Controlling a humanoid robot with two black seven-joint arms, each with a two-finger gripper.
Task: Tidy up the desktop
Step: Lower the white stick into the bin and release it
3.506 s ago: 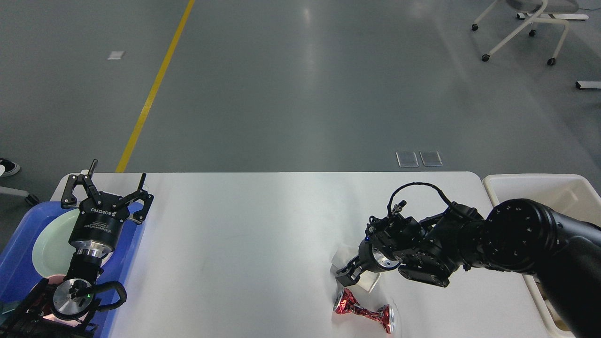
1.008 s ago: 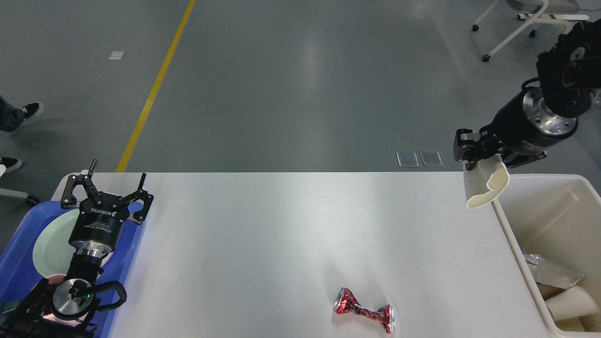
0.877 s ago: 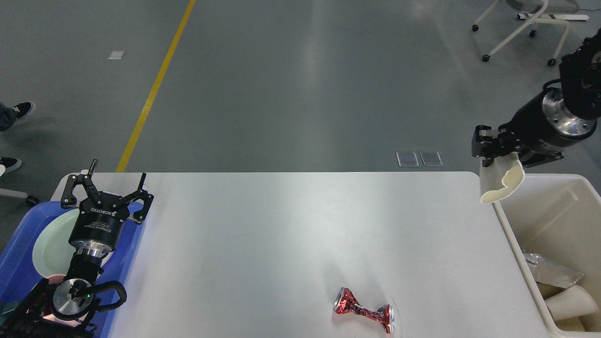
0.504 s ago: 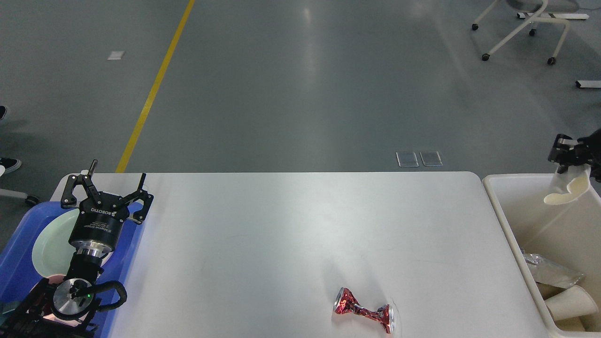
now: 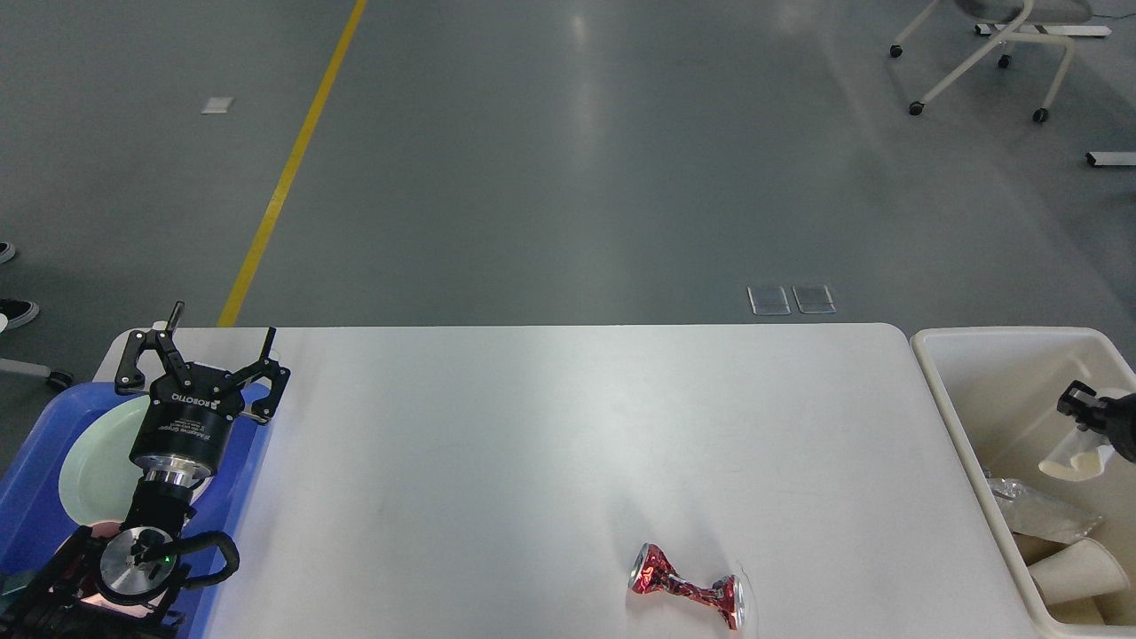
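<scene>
Bench (image 5: 532,426): white desktop with rounded corners, filling the lower middle of the head view; grey floor beyond its far edge.

Crushed red can (image 5: 685,587): lying on its side on the bench, near the bench's front edge and right of its middle, pinched at the waist, apart from everything else.

Blue tray (image 5: 35,461): at the bench's left end, holding a pale green plate (image 5: 93,461); a pink item shows partly under the arm, too hidden to name.

Left pincer (image 5: 217,342): above the tray's far right corner at the bench's left end, fingers spread wide, nothing between them.

Cream bin (image 5: 954,417): just beside the bench's right end. Inside, toward its near end, lie paper cups (image 5: 1074,572) and a clear crumpled wrapper (image 5: 1034,515).

Right pincer (image 5: 1084,415): inside the bin's opening, right of the bench, mostly cut off by the view's edge; clamped on a flattened cream paper cup (image 5: 1074,463) that hangs below it, above the bin's contents.
</scene>
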